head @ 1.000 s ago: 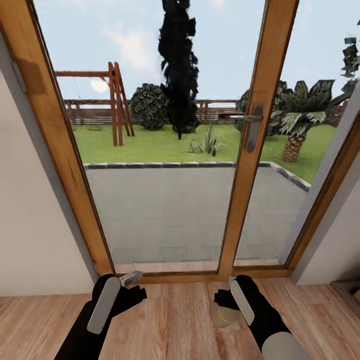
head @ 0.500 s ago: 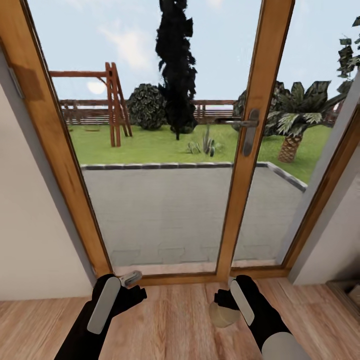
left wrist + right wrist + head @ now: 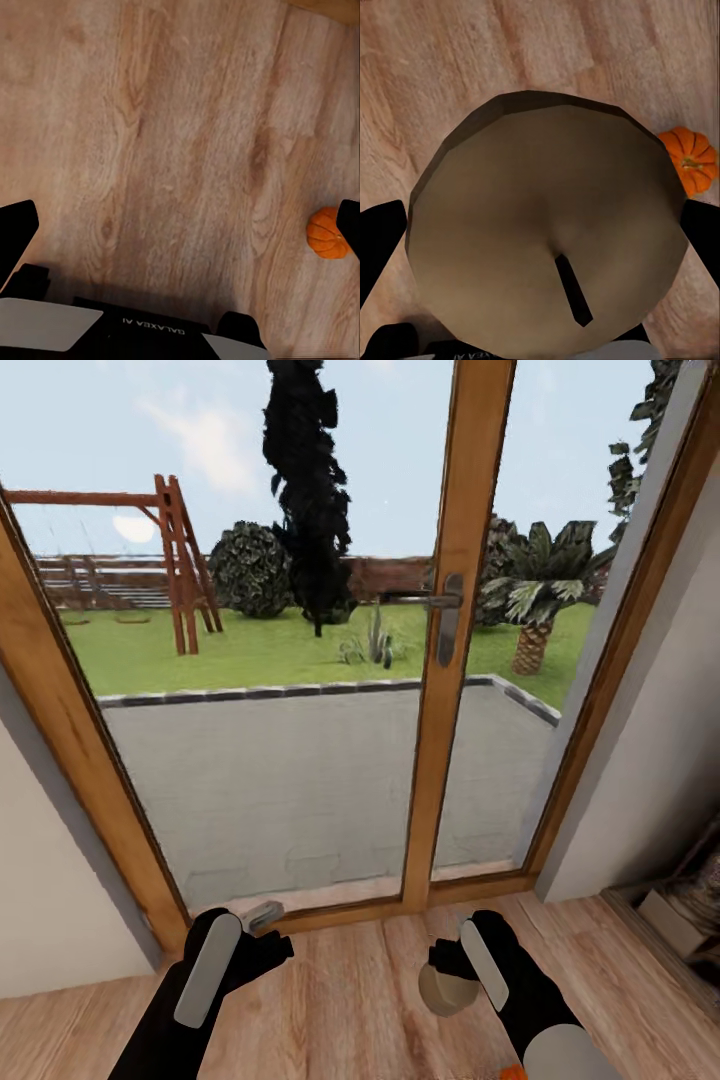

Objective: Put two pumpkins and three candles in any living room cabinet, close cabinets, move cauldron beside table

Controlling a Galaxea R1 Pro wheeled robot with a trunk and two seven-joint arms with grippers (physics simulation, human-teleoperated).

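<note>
My right gripper [image 3: 458, 962] is shut on a stubby grey-beige candle [image 3: 446, 990], held low over the wooden floor. In the right wrist view the candle [image 3: 547, 232] sits between the two dark fingers, wick end towards the camera. A small orange ribbed pumpkin [image 3: 690, 159] lies on the floor beyond it. My left gripper [image 3: 264, 930] is open and holds nothing. In the left wrist view its fingers [image 3: 16, 231] stand wide apart over bare floorboards, with a pumpkin [image 3: 327, 232] on the floor near one fingertip. An orange sliver [image 3: 511, 1072] shows at the head view's lower edge.
Straight ahead stands a wooden-framed glass patio door [image 3: 447, 660] with a metal handle [image 3: 448, 618]; a paved terrace and garden lie outside. White walls [image 3: 50, 900] flank it. Some low furniture [image 3: 680, 905] shows at the right edge.
The head view has swung to the right, so the door frame has slid left and furniture has come in at the right edge. Both arms keep their pose, the candle still held.
</note>
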